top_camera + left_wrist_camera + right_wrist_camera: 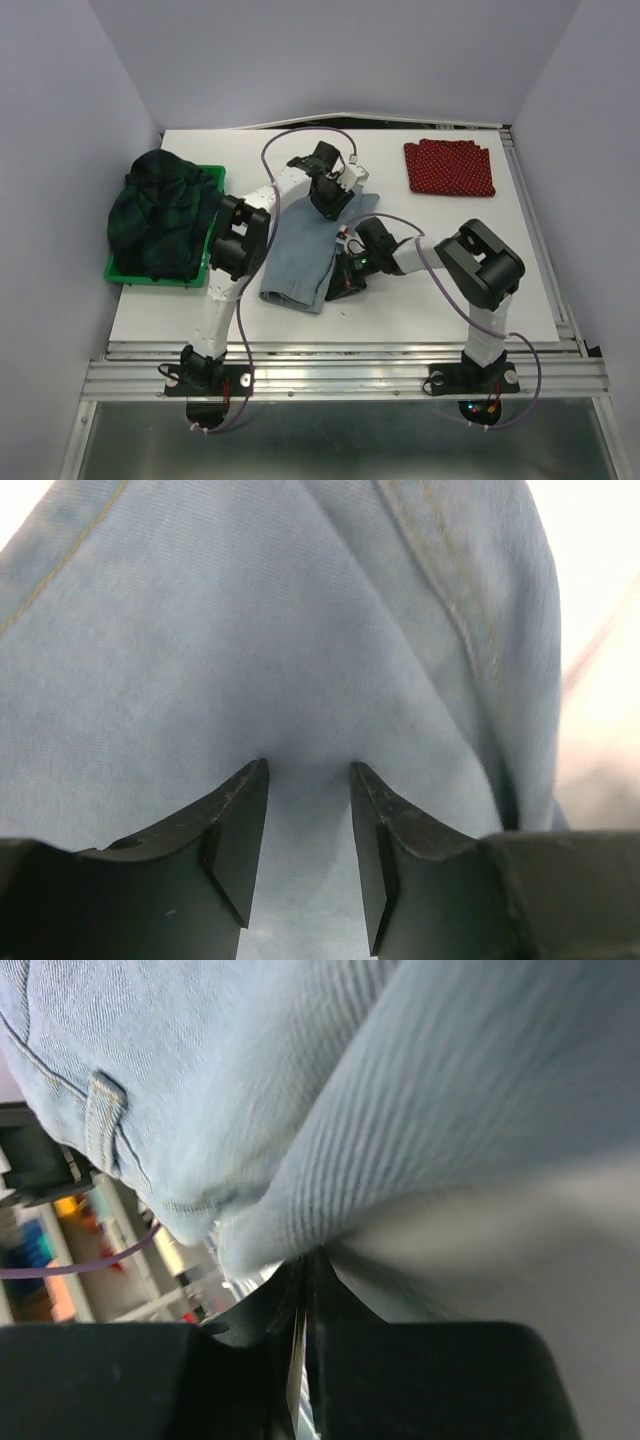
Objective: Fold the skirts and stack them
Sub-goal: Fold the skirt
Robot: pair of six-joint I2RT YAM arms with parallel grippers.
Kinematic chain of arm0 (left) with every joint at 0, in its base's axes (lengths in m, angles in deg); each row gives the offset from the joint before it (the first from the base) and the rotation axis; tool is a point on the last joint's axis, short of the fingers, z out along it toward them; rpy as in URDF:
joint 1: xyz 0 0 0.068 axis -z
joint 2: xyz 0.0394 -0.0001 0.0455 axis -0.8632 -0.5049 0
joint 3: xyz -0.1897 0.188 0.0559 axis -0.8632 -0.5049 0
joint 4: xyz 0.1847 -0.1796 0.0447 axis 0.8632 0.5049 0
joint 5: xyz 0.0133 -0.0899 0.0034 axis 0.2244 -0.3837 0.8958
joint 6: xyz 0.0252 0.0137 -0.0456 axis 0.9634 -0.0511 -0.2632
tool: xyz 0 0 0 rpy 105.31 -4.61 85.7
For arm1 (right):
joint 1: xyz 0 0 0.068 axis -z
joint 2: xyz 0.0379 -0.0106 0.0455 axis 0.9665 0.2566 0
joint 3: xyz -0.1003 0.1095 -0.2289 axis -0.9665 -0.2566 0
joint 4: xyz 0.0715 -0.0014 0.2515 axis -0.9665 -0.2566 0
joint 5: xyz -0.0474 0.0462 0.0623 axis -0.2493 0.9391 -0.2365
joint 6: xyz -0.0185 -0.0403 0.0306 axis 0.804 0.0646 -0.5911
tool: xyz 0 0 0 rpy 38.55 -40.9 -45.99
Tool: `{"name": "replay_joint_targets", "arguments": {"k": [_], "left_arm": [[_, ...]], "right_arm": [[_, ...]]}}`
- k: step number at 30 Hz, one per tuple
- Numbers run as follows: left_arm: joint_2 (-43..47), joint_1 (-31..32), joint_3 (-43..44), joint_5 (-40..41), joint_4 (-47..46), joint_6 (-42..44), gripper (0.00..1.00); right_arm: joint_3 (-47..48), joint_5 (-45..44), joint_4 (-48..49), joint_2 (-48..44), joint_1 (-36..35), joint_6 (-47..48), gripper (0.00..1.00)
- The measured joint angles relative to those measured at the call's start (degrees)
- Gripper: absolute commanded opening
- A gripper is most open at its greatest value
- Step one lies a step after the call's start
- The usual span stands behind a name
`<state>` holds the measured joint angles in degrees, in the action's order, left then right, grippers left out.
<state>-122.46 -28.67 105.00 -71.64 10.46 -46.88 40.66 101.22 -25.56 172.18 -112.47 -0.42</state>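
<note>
top external view shows us the denim skirt (300, 265) lying as a long strip near the middle of the worktop (390, 325), reaching toward the near edge. the red skirt (449, 167) sits folded flat at the far right corner. the plaid skirt (158, 212) is heaped in the green bin (150, 277) at the left edge, not yet folded.

the right gripper (302, 1280) has its fingers pressed together on a pinch of denim at the skirt's right side. the left gripper (308, 845) stands with its fingers (240, 830) apart over the far end of the cloth, with denim showing in the gap but nothing clamped.

we judge the main risk to be a lopsided fold. with only one side held, a lift or pull by the right arm could drag or twist the whole skirt rather than crease it. the pinch looks thin, so it could slip out. if the left fingers close here, they may catch only the top layer and peel the fold open. the two arms also work close together and could knock each other.

we cannot see how many layers the right fingers hold, nor whether the left fingertips touch the cloth or hover just above it. from above, the left arm covers the skirt's left edge. the right wrist view is blurred along the cloth.
</note>
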Motion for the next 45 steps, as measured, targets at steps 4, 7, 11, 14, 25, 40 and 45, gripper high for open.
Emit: {"name": "replay_joint_targets", "arguments": {"k": [4,7,11,14,25,40,45], "left_arm": [[7.1,-2.7,-8.2,-0.9,-2.6,-2.4,0.56],[12.8,-5.2,-10.1,-0.8,-3.6,-4.1,0.56],[20.6,-6.1,-10.1,1.0,-7.5,-7.1,0.56],[23.4,-1.7,-10.1,4.7,-10.6,-10.0,0.54],[17.7,9.1,-13.4,14.4,-14.2,-21.6,0.47],[8.3,10.9,-12.1,23.1,-14.2,-22.3,0.47],[6.1,10.9,-8.9,23.3,-14.2,-22.0,0.48]], "right_arm": [[-5.7,-5.4,-3.1,-9.6,3.7,1.7,0.24],[-8.4,-9.5,-7.9,-21.0,8.1,3.5,0.32],[-6.4,-14.7,-8.8,-30.5,13.0,4.7,0.32],[0.4,-18.6,-9.3,-27.4,15.5,4.6,0.20],[13.2,-22.2,-4.9,-0.3,24.3,-3.3,0.09],[10.6,-20.4,6.1,1.4,23.8,-9.4,0.10],[13.1,-20.4,6.8,2.5,23.8,-10.2,0.10]]}}
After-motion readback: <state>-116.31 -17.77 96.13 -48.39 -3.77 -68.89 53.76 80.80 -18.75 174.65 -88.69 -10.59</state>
